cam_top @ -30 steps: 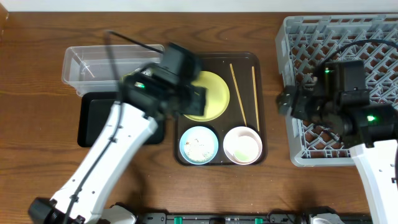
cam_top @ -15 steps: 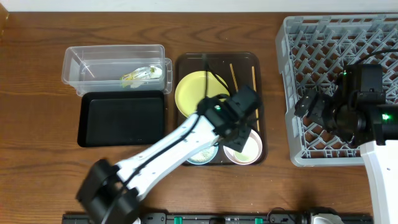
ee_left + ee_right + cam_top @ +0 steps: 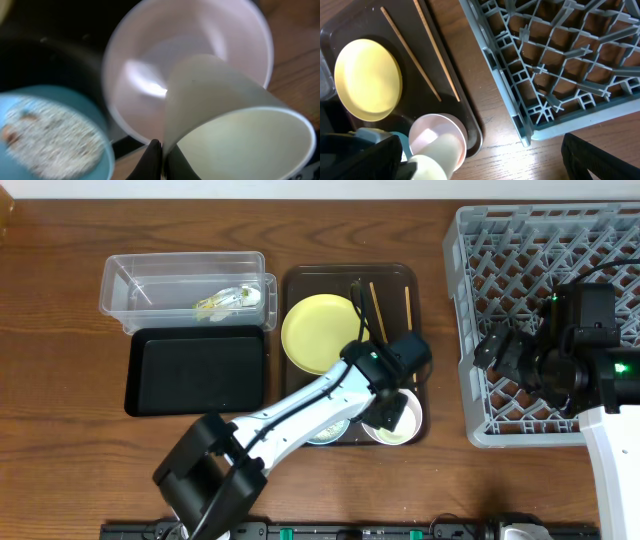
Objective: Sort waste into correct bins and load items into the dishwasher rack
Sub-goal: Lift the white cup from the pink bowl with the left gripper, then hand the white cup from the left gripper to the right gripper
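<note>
Reader: What is held, and how is the step best handled?

Describer: The small white cup (image 3: 225, 135) is pinched by its thin wall between the nearly closed fingertips of the left gripper (image 3: 160, 159). It is tilted on its side over the white-pink bowl (image 3: 150, 65). Whether cup and bowl are touching cannot be told. The step is judged to be lifting the cup away for the dishwasher rack (image 3: 530, 240), which stands well apart at the right. A straight lift is advised before any sideways travel, so that the bowl is not dragged across the brown serving tray (image 3: 310, 280). The cup could swivel in so narrow a pinch, so speed is best kept low. The right gripper (image 3: 492, 350) is held over the rack's left edge. It is fully opened.

Reader: What is found in the containers?

Describer: Whitish rice-like scraps (image 3: 45, 135) are seen in the light-blue bowl (image 3: 60, 92), just left of the white-pink bowl. The white-pink bowl is otherwise seen bare inside. On the far half of the serving tray, the yellow plate (image 3: 315, 330) is laid at the left and the two chopsticks (image 3: 380, 305) at the right. The green-and-yellow wrapper (image 3: 225, 302) is held in the clear tub (image 3: 130, 270), far left. Nothing is seen in the black tray (image 3: 195, 370) just near of that tub. No dish is seen in the visible part of the rack.
</note>
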Robot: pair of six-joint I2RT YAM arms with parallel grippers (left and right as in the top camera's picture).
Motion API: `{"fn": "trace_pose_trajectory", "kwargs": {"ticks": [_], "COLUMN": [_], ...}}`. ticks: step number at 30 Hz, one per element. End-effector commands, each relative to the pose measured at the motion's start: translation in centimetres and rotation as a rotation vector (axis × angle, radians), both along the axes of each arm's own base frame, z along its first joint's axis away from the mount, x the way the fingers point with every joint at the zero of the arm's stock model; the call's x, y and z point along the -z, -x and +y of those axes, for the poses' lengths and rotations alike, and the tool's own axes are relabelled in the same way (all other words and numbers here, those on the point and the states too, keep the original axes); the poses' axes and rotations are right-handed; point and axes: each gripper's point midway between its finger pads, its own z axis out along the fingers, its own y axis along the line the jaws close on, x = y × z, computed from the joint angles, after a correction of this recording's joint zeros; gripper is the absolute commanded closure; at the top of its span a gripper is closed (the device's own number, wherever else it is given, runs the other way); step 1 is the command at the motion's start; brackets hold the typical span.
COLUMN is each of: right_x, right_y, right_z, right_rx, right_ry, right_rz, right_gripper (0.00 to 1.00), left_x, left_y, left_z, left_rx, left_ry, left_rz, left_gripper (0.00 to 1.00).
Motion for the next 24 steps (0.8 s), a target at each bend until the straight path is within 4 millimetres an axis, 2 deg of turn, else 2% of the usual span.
{"fn": "trace_pose_trajectory", "kwargs": {"ticks": [1, 4, 7, 10, 13, 14, 18, 21, 24], "right_x": [-0.8, -1.1, -2.4, -5.0, -9.1, -10.2, -13.1, -14.7, -15.2], "right_y": [-0.2, -0.4, -1.1, -0.9, 0.7, 1.1, 1.8, 2.4, 2.8], "right_z": [-0.3, 0.8, 4.1, 8.9, 13.2, 14.1, 15.5, 16.5, 18.0], "right_rx": [-0.013, -0.101, -0.336, -0.635, -0.908, -0.966, -1.079, -1.163, -1.212], "right_ry": [0.013, -0.015, -0.113, -0.277, -0.486, -0.537, -0.638, -0.686, -0.711], "right_rz": [-0.027, -0.049, -0.144, -0.299, -0.489, -0.539, -0.671, -0.748, -0.758], "right_gripper": [0.01, 0.01, 0.01, 0.01, 0.01, 0.01, 0.01, 0.04, 0.05], "left_x": [-4.3, -7.5, -11.6, -16.5, -21.4, -22.7, -25.0, -26.0, -26.4], "left_y": [-2.4, -4.1, -5.2, -5.7, -5.4, -5.4, -5.9, -5.6, -5.3], "left_z": [1.8, 3.6, 4.2, 4.6, 5.6, 6.2, 8.2, 8.5, 8.3], "left_rx": [-0.082, -0.15, -0.153, -0.105, -0.028, -0.021, -0.044, -0.029, -0.014], "left_ry": [0.068, 0.174, 0.406, 0.72, 1.03, 1.114, 1.259, 1.317, 1.339], "left_rz": [-0.061, -0.073, -0.04, 0.019, 0.097, 0.12, 0.151, 0.174, 0.191], "left_gripper": [0.94, 0.94, 0.94, 0.94, 0.94, 0.94, 0.94, 0.94, 0.94]}}
